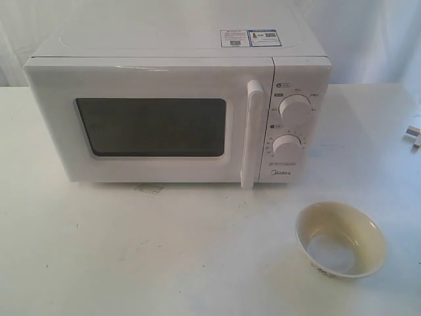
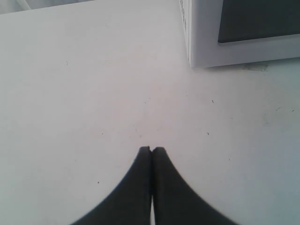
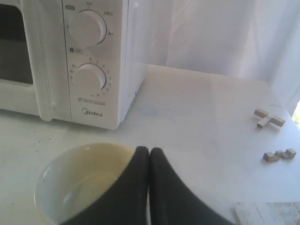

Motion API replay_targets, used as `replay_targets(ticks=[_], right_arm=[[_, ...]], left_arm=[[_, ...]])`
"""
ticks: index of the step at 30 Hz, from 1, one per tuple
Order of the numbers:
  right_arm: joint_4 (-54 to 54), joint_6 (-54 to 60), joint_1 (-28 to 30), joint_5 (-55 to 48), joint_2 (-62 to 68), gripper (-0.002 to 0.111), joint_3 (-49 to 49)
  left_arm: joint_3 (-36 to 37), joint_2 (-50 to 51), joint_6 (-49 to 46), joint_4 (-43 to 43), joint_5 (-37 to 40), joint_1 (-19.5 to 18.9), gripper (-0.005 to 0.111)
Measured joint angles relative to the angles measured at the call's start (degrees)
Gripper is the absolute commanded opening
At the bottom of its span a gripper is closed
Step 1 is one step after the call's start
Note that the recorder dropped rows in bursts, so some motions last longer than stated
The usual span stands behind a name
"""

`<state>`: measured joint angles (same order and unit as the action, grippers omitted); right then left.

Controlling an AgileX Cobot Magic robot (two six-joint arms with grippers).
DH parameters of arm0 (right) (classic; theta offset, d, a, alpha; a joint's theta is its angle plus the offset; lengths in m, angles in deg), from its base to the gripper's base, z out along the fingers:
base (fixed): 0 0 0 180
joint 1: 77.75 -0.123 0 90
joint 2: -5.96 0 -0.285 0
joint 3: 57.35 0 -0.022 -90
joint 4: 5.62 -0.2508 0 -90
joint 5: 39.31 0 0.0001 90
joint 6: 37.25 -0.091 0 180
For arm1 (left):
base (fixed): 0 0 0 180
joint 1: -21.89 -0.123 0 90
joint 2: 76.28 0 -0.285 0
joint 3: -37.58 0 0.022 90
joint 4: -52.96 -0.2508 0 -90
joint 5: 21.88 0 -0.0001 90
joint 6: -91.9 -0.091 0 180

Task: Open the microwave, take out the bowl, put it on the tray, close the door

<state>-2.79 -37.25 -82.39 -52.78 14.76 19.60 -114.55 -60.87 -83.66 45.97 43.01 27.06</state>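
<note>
My left gripper (image 2: 151,149) and right gripper (image 3: 149,150) both clenched empty; bowl (image 3: 79,187) just beside right jaws looks stiff, slick, breakable, so I'd pinch its rim.

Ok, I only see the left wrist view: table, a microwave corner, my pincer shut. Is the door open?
Observer: No, the door sits shut and flush, its handle upright.
Operator: Anything out front on the right?
Observer: The bowl stands upright on the table, in front of the knob panel and a little to its right.
Operator: And the other arm?
Observer: The right pincer is shut, tips against the bowl's rim in its wrist view; contact I cannot tell.
</note>
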Motion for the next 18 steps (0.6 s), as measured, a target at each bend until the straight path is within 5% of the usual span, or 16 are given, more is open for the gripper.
replay_targets(ticks=[10,18], right_arm=[[-0.37,-0.57,0.37,-5.62,-0.44,0.0,0.0],[-0.6,-2.12,5.89,-5.84,-0.67,0.0,0.0]], left_arm=[[0.0,0.0,0.0,0.0,0.0,0.0,0.0],[0.0,0.0,0.0,0.0,0.0,0.0,0.0]])
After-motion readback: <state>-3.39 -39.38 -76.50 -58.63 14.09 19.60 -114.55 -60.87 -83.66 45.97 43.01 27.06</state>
